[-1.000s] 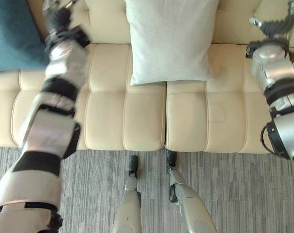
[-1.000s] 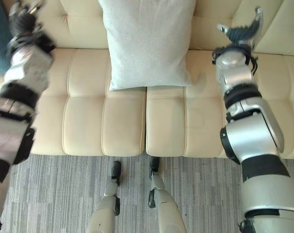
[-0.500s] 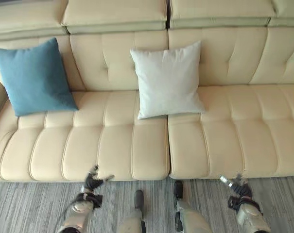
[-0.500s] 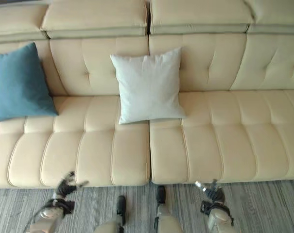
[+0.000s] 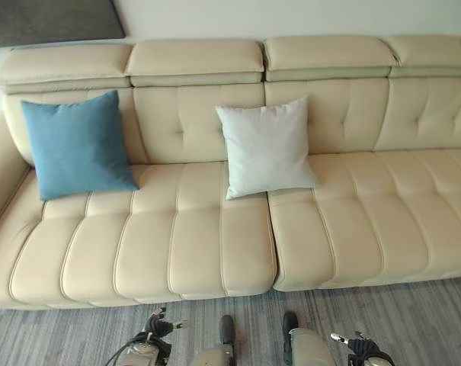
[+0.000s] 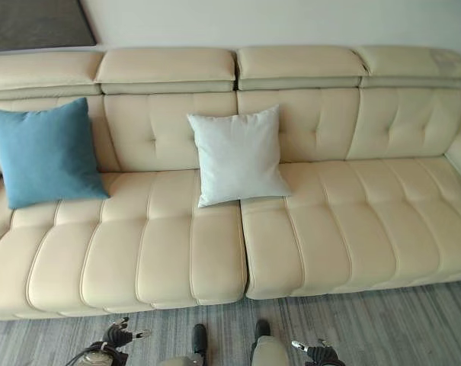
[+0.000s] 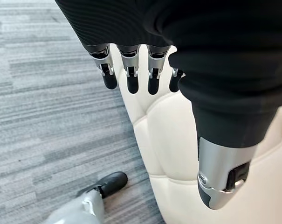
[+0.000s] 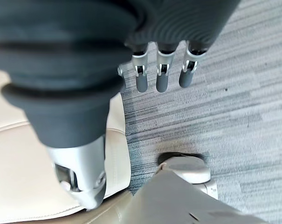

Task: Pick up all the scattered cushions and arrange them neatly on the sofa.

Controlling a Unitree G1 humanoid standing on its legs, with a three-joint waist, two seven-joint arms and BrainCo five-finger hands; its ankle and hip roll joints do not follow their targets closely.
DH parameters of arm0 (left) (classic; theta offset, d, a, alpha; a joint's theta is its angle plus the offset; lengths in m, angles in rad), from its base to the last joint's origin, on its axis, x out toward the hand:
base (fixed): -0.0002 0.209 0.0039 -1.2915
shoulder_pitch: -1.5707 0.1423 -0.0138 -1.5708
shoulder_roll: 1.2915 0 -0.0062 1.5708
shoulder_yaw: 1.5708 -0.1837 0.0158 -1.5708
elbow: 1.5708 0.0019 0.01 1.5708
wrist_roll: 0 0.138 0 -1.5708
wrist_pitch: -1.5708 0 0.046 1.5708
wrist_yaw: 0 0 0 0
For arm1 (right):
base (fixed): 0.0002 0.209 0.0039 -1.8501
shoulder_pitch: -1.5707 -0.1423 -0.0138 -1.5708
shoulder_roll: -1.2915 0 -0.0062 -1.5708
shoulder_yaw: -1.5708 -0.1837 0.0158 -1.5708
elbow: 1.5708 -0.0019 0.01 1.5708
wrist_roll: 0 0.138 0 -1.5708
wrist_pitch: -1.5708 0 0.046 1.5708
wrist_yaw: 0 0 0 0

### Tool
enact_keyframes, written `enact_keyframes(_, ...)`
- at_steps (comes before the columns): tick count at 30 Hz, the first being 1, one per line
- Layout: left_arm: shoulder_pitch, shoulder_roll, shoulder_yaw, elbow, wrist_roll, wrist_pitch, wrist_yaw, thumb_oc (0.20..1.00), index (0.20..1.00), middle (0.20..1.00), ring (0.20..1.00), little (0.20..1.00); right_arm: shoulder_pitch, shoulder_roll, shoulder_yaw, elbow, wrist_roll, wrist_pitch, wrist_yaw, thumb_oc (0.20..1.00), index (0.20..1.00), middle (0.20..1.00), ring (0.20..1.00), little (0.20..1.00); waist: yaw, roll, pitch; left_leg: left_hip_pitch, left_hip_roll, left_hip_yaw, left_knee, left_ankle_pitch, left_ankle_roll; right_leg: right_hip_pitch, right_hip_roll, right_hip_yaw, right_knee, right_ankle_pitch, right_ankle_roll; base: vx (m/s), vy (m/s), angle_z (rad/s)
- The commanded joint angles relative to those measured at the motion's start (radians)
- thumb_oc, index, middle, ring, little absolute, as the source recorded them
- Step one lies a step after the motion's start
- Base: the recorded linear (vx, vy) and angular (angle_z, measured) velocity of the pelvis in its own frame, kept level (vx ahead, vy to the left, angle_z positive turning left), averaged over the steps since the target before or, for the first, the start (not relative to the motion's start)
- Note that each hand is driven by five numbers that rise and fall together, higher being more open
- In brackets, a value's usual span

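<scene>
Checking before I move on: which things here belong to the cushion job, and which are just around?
Job: blue cushion, white cushion, both propped against the backrest of the sofa.
Just around: grey carpet, dark panel on the wall.

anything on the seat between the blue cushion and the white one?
No. Between the blue cushion and the white cushion there is bare cream sofa seat and backrest, seen in both eye views.
</scene>
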Motion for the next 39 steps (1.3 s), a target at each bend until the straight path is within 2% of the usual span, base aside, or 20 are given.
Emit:
enact_keyframes(1,-0.035,0.014,0.057,0.027,0.041,0.015,0.029,1.0,1.0,1.0,1.0,1.0,-0.023,-0.031,-0.004,-0.027,-0.022,-0.013,-0.009,1.0,1.0,1.0,1.0,1.0,0.014,-0.025,0.009,0.066,-0.031,-0.035,-0.007,-0.119,-0.12,0.174,-0.001,0.028,-0.292,0.071,-0.007,-0.1,-0.048,-0.24)
enact_keyframes(3,-0.025,0.022,0.075,0.031,0.029,0.015,0.036,1.0,1.0,1.0,1.0,1.0,-0.02,-0.029,-0.005,-0.031,-0.022,-0.013,-0.015,1.0,1.0,1.0,1.0,1.0,0.03,-0.035,-0.006,0.043,-0.035,-0.015,-0.007,-0.101,-0.124,0.227,0.002,0.025,-0.334,0.059,-0.004,-0.18,-0.081,-0.31)
enact_keyframes(4,-0.021,0.028,0.091,0.037,0.019,0.018,0.044,1.0,1.0,1.0,1.0,1.0,-0.024,-0.026,0.008,-0.037,-0.03,-0.014,-0.022,1.0,1.0,1.0,1.0,1.0,0.046,-0.043,-0.015,0.021,-0.028,0.004,-0.011,-0.08,-0.133,0.245,0.006,0.019,-0.398,0.052,-0.01,-0.2,-0.121,-0.27)
enact_keyframes(7,-0.018,0.028,0.102,0.039,0.002,0.017,0.048,1.0,1.0,1.0,1.0,1.0,-0.026,-0.029,0.019,-0.041,-0.032,-0.011,-0.023,1.0,1.0,1.0,1.0,1.0,0.047,-0.041,-0.026,0.013,-0.01,0.009,-0.015,-0.055,-0.151,0.264,0.022,0.021,-0.466,0.043,-0.028,-0.13,-0.129,-0.39)
enact_keyframes(14,-0.018,-0.016,0.084,0.014,-0.03,0.017,0.041,1.0,1.0,1.0,1.0,1.0,-0.021,-0.038,0.024,-0.051,-0.007,-0.023,-0.035,1.0,1.0,1.0,1.0,1.0,0.04,-0.007,0.009,-0.025,0.048,-0.006,0.011,0.025,-0.209,0.313,0.078,0.003,-0.533,0.031,-0.078,-0.18,-0.182,-0.02)
enact_keyframes(16,-0.031,-0.031,0.076,0.005,-0.054,0.012,0.033,1.0,1.0,1.0,1.0,1.0,-0.03,-0.045,0.025,-0.045,-0.001,-0.021,-0.035,1.0,1.0,1.0,1.0,1.0,0.037,-0.007,0.038,-0.053,0.046,-0.027,0.09,0.001,-0.214,0.293,0.071,-0.006,-0.513,0.037,-0.09,-0.27,-0.095,0.21)
enact_keyframes(19,-0.024,-0.05,0.072,0.011,-0.056,0.013,0.018,1.0,1.0,1.0,1.0,1.0,-0.036,-0.056,0.028,-0.028,-0.012,-0.017,-0.026,1.0,1.0,1.0,1.0,1.0,0.023,-0.023,0.024,-0.011,0.02,-0.042,0.163,-0.095,-0.201,0.265,0.043,-0.016,-0.505,0.063,-0.09,-0.11,-0.031,0.27)
enact_keyframes(21,-0.021,-0.063,0.072,0.019,-0.059,0.011,0.014,1.0,1.0,1.0,1.0,1.0,-0.04,-0.057,0.025,-0.023,-0.015,-0.02,-0.025,1.0,1.0,1.0,1.0,1.0,0.013,-0.021,0.013,0.027,0.017,-0.054,0.169,-0.128,-0.202,0.258,0.039,-0.02,-0.513,0.071,-0.088,-0.04,0.032,0.33)
enact_keyframes(22,-0.009,-0.075,0.061,0.018,-0.057,0.014,0.011,1.0,1.0,1.0,1.0,1.0,-0.027,-0.056,0.02,-0.02,-0.015,-0.018,-0.023,1.0,1.0,1.0,1.0,1.0,-0.008,0.002,-0.01,0.081,0.035,-0.04,0.085,-0.12,-0.201,0.251,0.054,-0.033,-0.537,0.08,-0.081,0.01,0.081,0.19)
enact_keyframes(25,-0.008,-0.079,0.046,0.018,-0.04,0.019,0.013,1.0,1.0,1.0,1.0,1.0,-0.023,-0.049,0.016,-0.02,-0.01,-0.018,-0.027,1.0,1.0,1.0,1.0,1.0,-0.02,0.014,-0.031,0.13,0.027,-0.041,-0.022,-0.103,-0.201,0.252,0.058,-0.039,-0.558,0.096,-0.071,0.04,0.101,0.36)
enact_keyframes(33,-0.003,-0.079,0.04,0.01,-0.03,0.022,0.012,1.0,1.0,1.0,1.0,1.0,-0.008,-0.03,0.02,-0.026,-0.012,-0.012,-0.024,1.0,1.0,1.0,1.0,1.0,-0.019,0.001,-0.034,0.165,0.011,-0.032,-0.031,-0.128,-0.183,0.277,0.034,-0.017,-0.565,0.115,-0.049,0.02,0.081,-0.04)
enact_keyframes(36,-0.015,-0.076,0.023,0.011,-0.009,0.027,0.013,1.0,1.0,1.0,1.0,1.0,0.0,-0.021,0.008,-0.023,0.006,-0.007,-0.021,1.0,1.0,1.0,1.0,1.0,-0.033,-0.003,-0.023,0.167,0.0,-0.018,-0.031,-0.138,-0.167,0.252,0.021,0.006,-0.523,0.115,-0.04,-0.05,0.096,-0.21)
enact_keyframes(39,-0.047,-0.075,-0.006,0.002,0.006,0.023,0.018,1.0,1.0,1.0,1.0,1.0,-0.006,-0.015,-0.002,-0.032,0.016,-0.002,-0.03,1.0,1.0,1.0,1.0,1.0,-0.052,0.002,0.016,0.154,-0.013,0.034,-0.025,-0.15,-0.142,0.15,0.007,0.025,-0.385,0.104,-0.019,-0.13,0.138,-0.68)
